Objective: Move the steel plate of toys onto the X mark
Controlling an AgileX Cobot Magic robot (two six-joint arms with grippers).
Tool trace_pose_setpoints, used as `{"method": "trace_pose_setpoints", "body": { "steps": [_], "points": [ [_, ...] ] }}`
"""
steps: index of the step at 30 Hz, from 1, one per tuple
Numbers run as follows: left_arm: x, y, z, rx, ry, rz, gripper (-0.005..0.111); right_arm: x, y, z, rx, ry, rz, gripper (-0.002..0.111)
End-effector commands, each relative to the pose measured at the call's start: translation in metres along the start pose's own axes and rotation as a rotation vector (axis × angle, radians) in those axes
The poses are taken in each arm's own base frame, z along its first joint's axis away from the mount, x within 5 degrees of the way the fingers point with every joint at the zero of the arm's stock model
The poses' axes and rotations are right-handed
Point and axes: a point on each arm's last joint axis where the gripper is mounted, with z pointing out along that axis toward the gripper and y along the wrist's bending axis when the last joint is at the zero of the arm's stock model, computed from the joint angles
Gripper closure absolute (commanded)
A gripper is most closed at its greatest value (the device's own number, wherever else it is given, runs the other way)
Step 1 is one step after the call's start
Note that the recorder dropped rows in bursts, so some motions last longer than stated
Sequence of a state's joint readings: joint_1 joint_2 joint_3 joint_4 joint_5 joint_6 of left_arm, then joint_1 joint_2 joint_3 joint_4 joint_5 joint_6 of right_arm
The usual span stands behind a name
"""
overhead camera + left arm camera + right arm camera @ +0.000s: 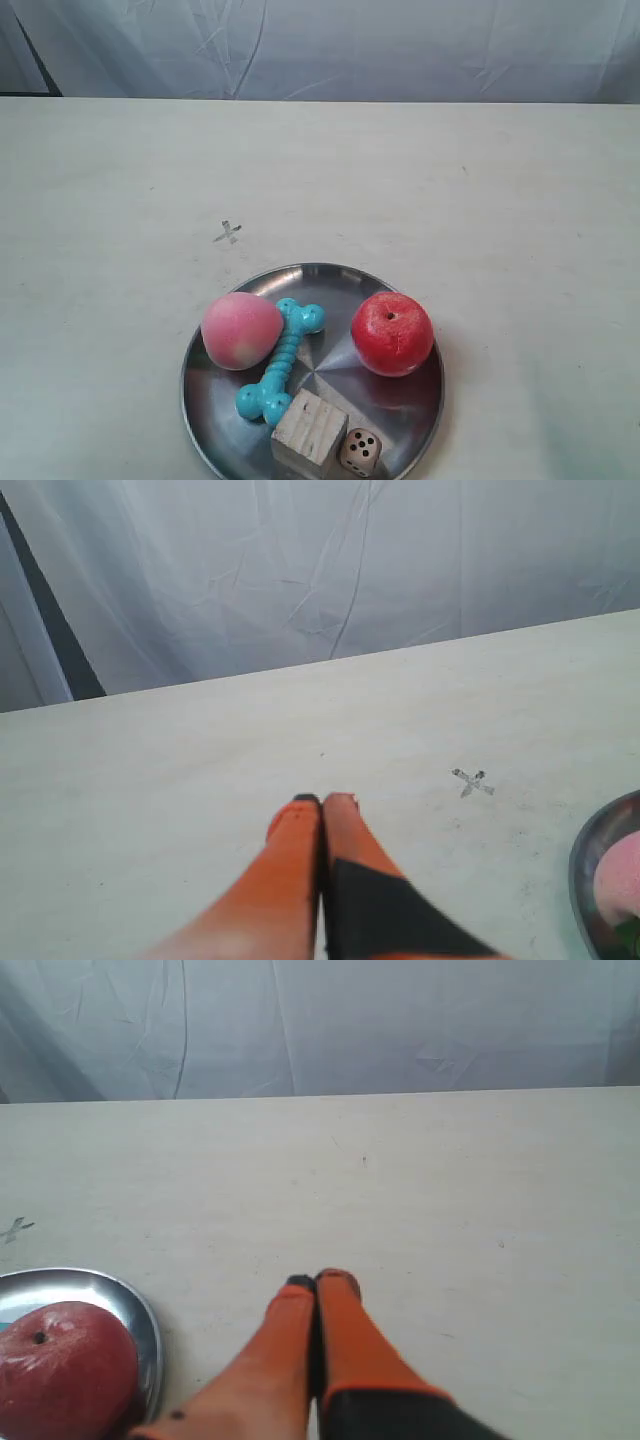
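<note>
The steel plate (395, 405) lies near the front of the table, holding a red apple (392, 333), a pink peach (240, 331), a turquoise bone (281, 360), a wooden cube (309, 433) and a spotted die (360, 451). The X mark (228, 233) is drawn on the table just beyond the plate's rim, apart from it. No arm shows in the exterior view. My left gripper (323, 800) is shut and empty over bare table, with the X mark (468, 781) and the plate's edge (580, 865) off to one side. My right gripper (318, 1282) is shut and empty beside the plate (140, 1315) and apple (62, 1370).
A white wrinkled curtain (330, 45) hangs behind the table's far edge. A dark strip (45, 620) shows at the curtain's side in the left wrist view. Pale tabletop (520, 220) spreads around the plate.
</note>
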State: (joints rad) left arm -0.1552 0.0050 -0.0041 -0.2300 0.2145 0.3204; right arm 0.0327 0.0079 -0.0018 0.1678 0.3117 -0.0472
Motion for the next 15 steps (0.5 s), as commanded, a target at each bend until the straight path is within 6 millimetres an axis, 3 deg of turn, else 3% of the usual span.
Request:
{"method": "trace_pose_setpoints", "body": {
  "steps": [1, 5, 9, 12, 15],
  "points": [
    [0.000, 0.000, 0.000, 0.002, -0.014, 0.001, 0.106, 0.000, 0.000, 0.000, 0.001, -0.013, -0.001, 0.108],
    [-0.008, 0.002, -0.001, -0.022, -0.098, -0.019, 0.106, 0.000, 0.000, 0.000, 0.001, -0.013, 0.000, 0.108],
    [-0.023, 0.010, -0.004, -0.049, -0.285, -0.434, 0.106, 0.000, 0.000, 0.000, 0.001, -0.013, 0.000, 0.108],
    [-0.029, 0.018, -0.007, -0.102, -0.395, -0.569, 0.106, -0.009, 0.000, -0.001, 0.002, -0.111, 0.012, 0.108],
    [-0.030, 0.021, -0.008, -0.113, -0.412, -0.636, 0.106, -0.019, 0.002, -0.003, -0.052, -0.219, 0.299, 0.108]
  ]
}}
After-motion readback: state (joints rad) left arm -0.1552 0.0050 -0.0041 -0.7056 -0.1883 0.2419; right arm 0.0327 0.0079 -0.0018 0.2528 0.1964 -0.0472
